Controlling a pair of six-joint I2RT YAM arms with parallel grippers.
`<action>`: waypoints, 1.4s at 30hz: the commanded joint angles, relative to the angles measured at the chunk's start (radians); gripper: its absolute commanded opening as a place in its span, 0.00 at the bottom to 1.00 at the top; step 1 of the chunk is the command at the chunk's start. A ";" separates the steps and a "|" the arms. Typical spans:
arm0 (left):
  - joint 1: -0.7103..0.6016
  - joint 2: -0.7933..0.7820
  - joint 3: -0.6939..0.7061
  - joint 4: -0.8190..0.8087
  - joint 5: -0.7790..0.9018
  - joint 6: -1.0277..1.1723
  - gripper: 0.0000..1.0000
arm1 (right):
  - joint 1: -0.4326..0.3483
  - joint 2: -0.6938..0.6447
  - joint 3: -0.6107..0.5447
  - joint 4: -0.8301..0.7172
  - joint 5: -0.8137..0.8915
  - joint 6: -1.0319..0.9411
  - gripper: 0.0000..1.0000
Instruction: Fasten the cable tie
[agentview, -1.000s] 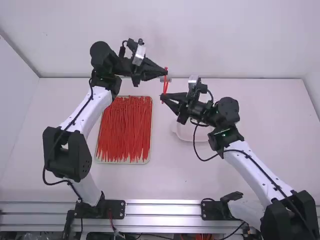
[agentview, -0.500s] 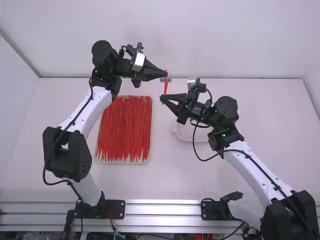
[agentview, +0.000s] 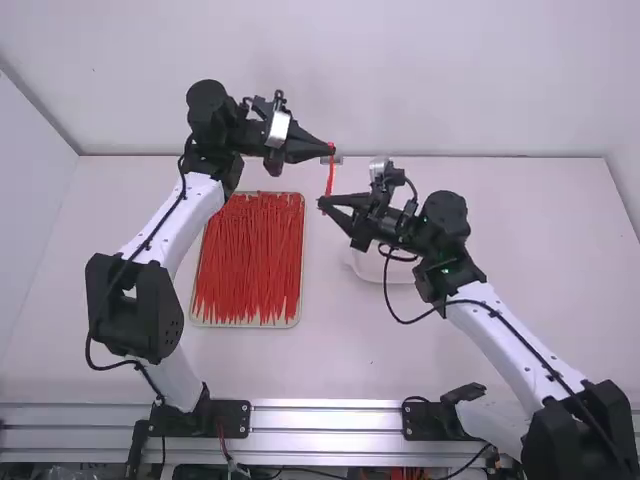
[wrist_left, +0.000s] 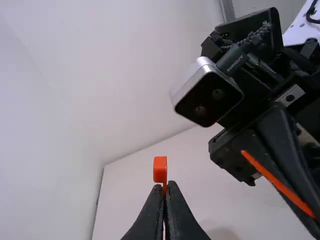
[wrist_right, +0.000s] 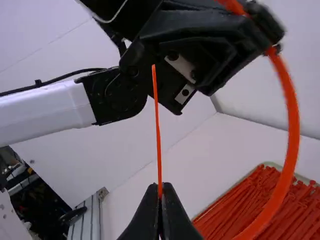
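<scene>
The left gripper (agentview: 327, 150) was clamped on the head end of a red tie (agentview: 329, 172), held in the air over the table's far middle. The right gripper (agentview: 322, 203), just nearer, was pinched shut on its tail. A tray (agentview: 246, 325) of ties lay to the left.

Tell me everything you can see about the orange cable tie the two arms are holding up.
The cable tie is a thin orange-red plastic strap with a small square head. It is held in the air near the tray of matching ties. The left claw pinches it just under the head; the right claw pinches the thin tail. The strap bows between them, and nothing passes through the head yet.
</scene>
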 joint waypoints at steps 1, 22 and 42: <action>-0.010 -0.006 -0.035 -0.009 0.017 0.074 0.02 | 0.012 -0.006 0.005 -0.028 -0.001 -0.009 0.00; 0.001 -0.006 -0.160 0.011 0.007 0.281 0.02 | 0.010 0.137 0.005 0.005 -0.042 0.082 0.00; 0.054 -0.006 -0.206 0.043 0.016 0.286 0.02 | 0.010 0.141 0.005 0.018 -0.017 0.170 0.00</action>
